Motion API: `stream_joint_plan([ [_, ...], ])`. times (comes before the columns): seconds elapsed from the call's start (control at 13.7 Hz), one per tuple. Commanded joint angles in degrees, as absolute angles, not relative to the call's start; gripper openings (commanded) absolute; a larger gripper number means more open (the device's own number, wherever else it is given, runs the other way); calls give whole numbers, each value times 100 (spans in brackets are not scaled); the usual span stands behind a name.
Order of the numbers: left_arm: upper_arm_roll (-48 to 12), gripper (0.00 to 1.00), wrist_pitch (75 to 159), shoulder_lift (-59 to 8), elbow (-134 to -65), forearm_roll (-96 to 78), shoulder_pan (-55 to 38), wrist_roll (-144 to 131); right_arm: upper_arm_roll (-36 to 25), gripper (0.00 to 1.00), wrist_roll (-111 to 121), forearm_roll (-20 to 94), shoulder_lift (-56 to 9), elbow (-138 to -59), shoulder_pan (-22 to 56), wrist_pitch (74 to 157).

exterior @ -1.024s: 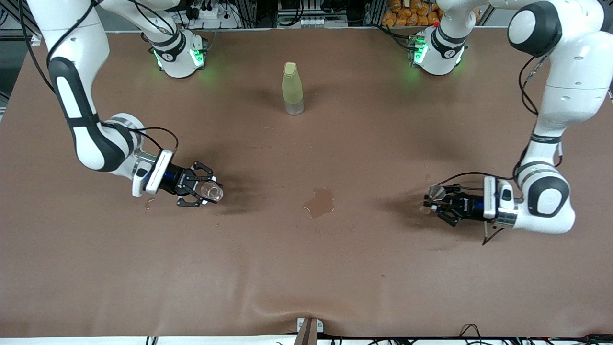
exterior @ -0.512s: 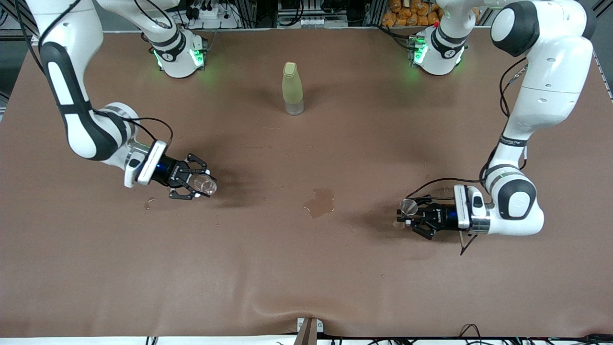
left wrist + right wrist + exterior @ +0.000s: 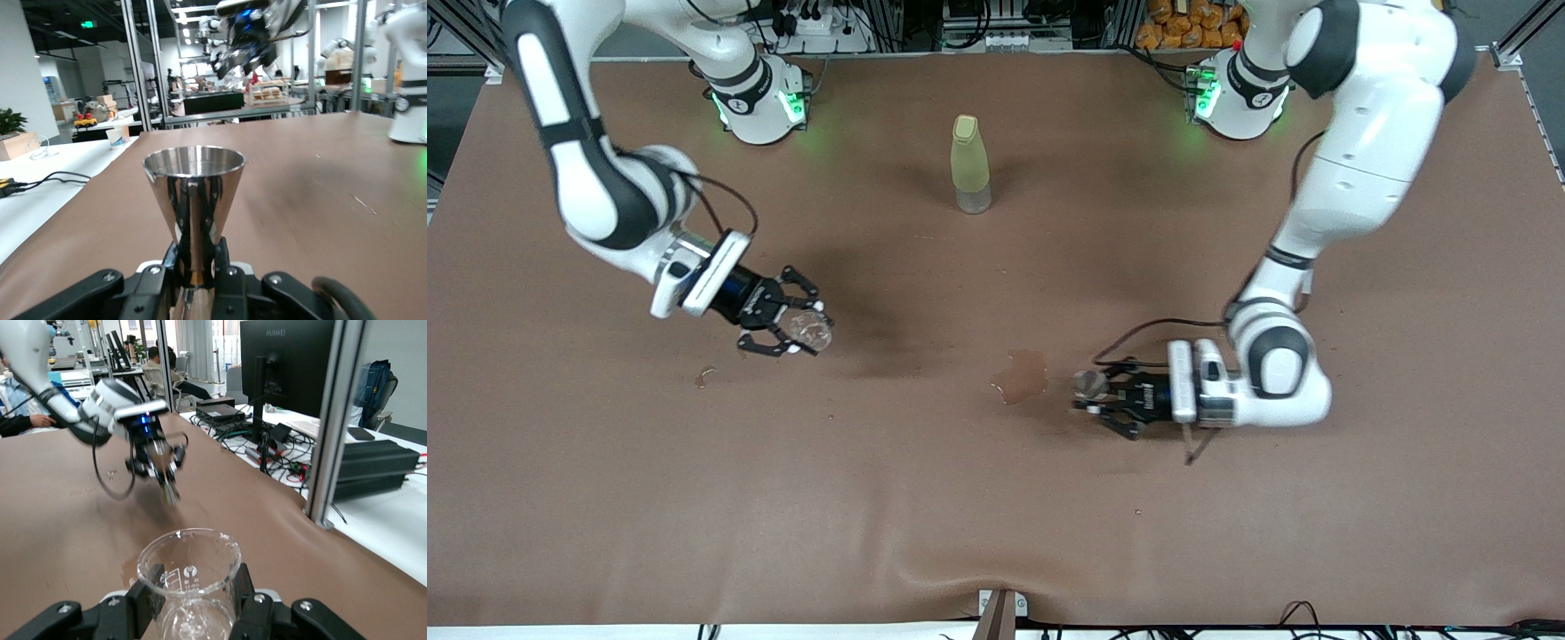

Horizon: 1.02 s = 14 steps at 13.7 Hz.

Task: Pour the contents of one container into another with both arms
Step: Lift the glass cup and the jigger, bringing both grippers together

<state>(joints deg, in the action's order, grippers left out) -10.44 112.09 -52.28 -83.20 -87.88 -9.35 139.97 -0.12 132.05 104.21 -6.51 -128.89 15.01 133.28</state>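
My right gripper (image 3: 805, 329) is shut on the tiny clear stemless cup (image 3: 815, 331), held over the table toward the right arm's end. In the right wrist view the cup (image 3: 190, 553) stands upright with printed measure marks, and a black finger presses each side of it. My left gripper (image 3: 1096, 396) is shut on the stem of the small silvery goblet (image 3: 1089, 383), well above the table beside a wet patch. In the left wrist view the goblet's bowl (image 3: 193, 183) rises upright from the closed jaws of the left gripper (image 3: 197, 267).
A tall yellow-green bottle (image 3: 970, 164) stands mid-table near the arms' bases. A dark wet patch (image 3: 1021, 375) lies on the brown table cover, with a small stain (image 3: 704, 377) under the right arm. A wrinkle runs along the cover's front edge (image 3: 996, 569).
The left arm has carried the goblet toward the table's middle, up to the wet patch. The right gripper with the cup has shifted slightly and risen a little.
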Motion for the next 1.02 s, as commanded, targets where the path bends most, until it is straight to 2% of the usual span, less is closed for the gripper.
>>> stream_joint_plan([
  [0.0, -984, 0, 11670, -5203, -8314, -9603, -1579, 13931, -44, 0, 13245, 11238, -501, -13043, 2090, 13605],
  [0.44, -949, 0, 12111, -5264, -8201, -10257, -2293, 13966, -44, 0, 13334, 12496, -659, -12885, 2619, 13544],
  [0.73, -949, 0, 12383, -5265, -8139, -10283, -2522, 13975, -61, 0, 13201, 12472, -992, -12543, 2575, 13492],
  [0.95, -940, 0, 12699, -5273, -7981, -10511, -2759, 13983, -53, 0, 13131, 12472, -1370, -12297, 2601, 13132],
])
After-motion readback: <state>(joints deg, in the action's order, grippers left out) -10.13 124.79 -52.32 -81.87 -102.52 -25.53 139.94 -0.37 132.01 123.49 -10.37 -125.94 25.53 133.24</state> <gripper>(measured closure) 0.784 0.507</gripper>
